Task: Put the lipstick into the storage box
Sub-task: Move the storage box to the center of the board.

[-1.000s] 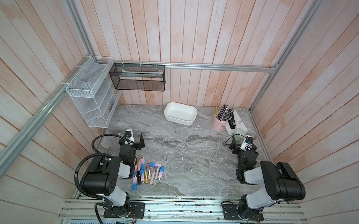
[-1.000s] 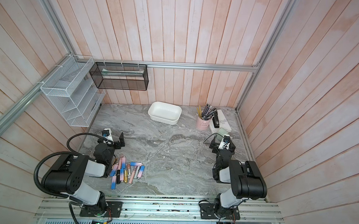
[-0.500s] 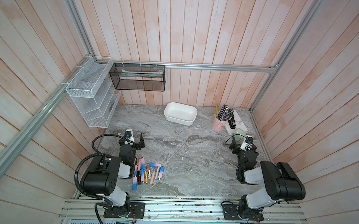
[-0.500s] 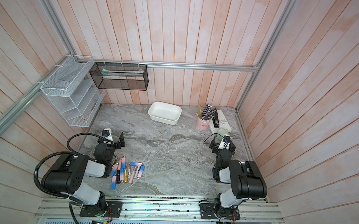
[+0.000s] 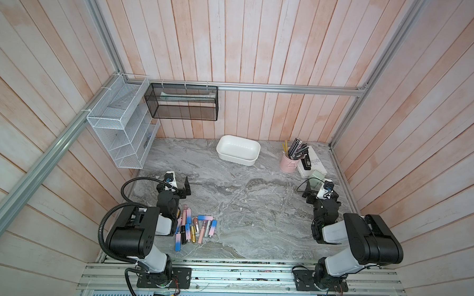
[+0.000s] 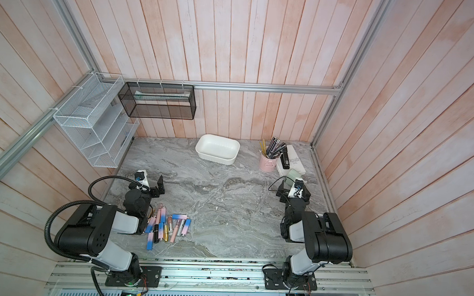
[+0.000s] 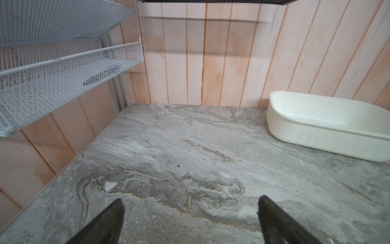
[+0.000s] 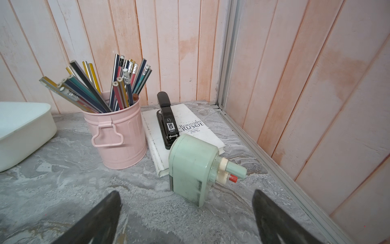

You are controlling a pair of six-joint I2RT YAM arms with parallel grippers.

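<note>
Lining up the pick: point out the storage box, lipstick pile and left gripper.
storage box (image 5: 236,159): a top view, near wall.
lipstick pile (image 5: 202,231): a top view, pink tube mid-pile.
left gripper (image 7: 190,201): left wrist view, between open fingertips.

- Left gripper (image 7: 190,203): spread wide, empty, tips low and level.
- Left arm (image 5: 133,232): folded back, elbow raised behind the claw, wrist stretched straight forward into it.
- Right gripper (image 8: 185,194): spread just as wide, empty, dark fingers (image 8: 99,217) slanting outward.
- Right arm (image 5: 369,239): folded likewise, elbow high behind the claw.
</note>
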